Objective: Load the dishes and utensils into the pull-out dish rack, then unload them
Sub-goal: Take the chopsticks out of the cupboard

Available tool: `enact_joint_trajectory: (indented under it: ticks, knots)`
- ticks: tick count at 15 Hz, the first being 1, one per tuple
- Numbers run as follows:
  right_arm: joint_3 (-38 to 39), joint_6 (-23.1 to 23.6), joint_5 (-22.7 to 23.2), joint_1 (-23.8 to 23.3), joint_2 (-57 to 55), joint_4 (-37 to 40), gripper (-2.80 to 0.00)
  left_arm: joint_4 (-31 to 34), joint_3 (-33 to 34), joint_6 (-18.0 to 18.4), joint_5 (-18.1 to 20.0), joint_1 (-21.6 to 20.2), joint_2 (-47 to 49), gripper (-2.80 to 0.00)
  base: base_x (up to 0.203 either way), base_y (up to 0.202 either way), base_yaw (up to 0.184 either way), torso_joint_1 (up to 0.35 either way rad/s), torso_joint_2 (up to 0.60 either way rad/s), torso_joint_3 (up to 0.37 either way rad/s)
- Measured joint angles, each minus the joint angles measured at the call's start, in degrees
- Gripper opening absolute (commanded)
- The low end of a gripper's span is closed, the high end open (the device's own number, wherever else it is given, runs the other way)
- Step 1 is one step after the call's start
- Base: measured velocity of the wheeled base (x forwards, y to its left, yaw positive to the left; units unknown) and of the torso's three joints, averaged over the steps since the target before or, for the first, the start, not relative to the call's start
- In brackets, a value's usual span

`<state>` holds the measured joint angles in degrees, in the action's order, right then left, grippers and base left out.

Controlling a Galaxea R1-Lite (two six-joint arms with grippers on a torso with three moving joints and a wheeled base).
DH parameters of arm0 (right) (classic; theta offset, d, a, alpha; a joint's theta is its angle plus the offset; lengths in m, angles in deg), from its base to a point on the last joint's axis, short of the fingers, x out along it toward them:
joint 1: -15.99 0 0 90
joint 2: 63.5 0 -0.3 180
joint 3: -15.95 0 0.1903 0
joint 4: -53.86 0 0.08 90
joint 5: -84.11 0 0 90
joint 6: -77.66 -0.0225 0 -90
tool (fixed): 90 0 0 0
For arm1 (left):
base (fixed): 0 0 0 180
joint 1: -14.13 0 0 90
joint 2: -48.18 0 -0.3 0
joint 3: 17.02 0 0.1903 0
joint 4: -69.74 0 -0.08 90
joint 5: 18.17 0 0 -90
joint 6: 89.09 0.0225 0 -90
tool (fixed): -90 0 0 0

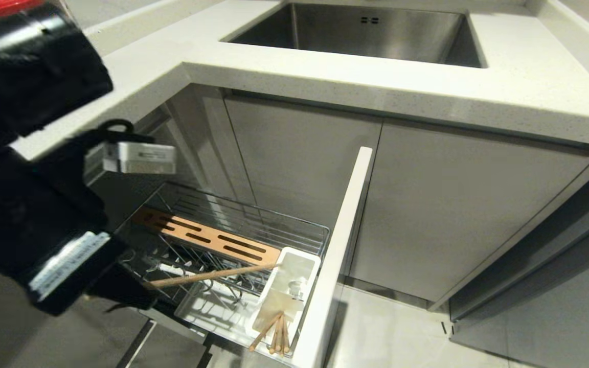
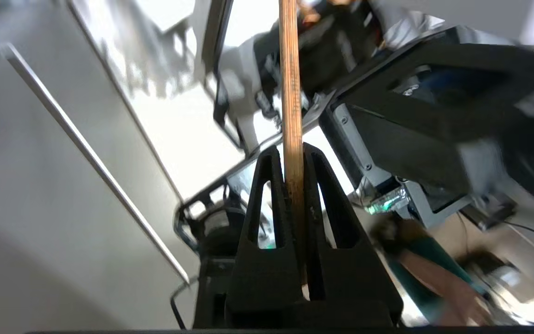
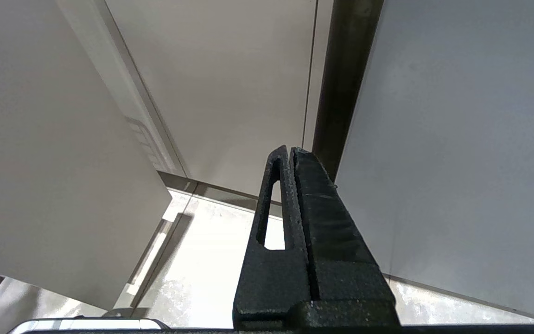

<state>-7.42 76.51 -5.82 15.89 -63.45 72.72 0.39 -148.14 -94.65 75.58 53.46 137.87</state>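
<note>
Where pale stone bench (image 1: 504, 97) wraps a steel sink (image 1: 366, 33), grey cabinet doors below, tiled floor (image 1: 402, 332) lower right. Pull-out dish rack (image 1: 253, 225) drawn open: slotted wood board (image 1: 207, 236) across chrome wire, white utensil bin (image 1: 287, 286) against white cabinet front (image 1: 338, 245), chopsticks (image 1: 275, 335) bunched in bin. Left tool (image 2: 294, 185) clenched on single chopstick (image 1: 212, 274), stick slanting over rack wire, tip at bin rim. Right tool (image 3: 290, 160) pressed shut, empty, near cabinet fronts.
</note>
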Motion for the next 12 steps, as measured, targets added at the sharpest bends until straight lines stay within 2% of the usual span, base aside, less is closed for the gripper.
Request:
enact_joint_trajectory:
  ticks: [4, 6, 9, 12]
  knots:
    - [0.00, 0.00, 0.00, 0.00, 0.00, 0.00, -2.80, 0.04, -2.25, 1.17, -0.17, 1.89, -10.05, -2.80, 0.000, 0.000, 0.000, 0.000, 0.00, 0.000]
    - [0.00, 0.00, 0.00, 0.00, 0.00, 0.00, -2.80, 0.03, -2.61, 1.47, -0.46, 0.53, -14.89, -2.80, 0.000, 0.000, 0.000, 0.000, 0.00, 0.000]
    - [0.00, 0.00, 0.00, 0.00, 0.00, 0.00, -2.80, -5.14, -2.72, 0.43, -0.52, -6.78, -20.42, -2.80, 0.000, 0.000, 0.000, 0.000, 0.00, 0.000]
    - [0.00, 0.00, 0.00, 0.00, 0.00, 0.00, -2.80, -13.16, -2.72, -1.16, -0.52, -17.25, -24.27, -2.80, 0.000, 0.000, 0.000, 0.000, 0.00, 0.000]
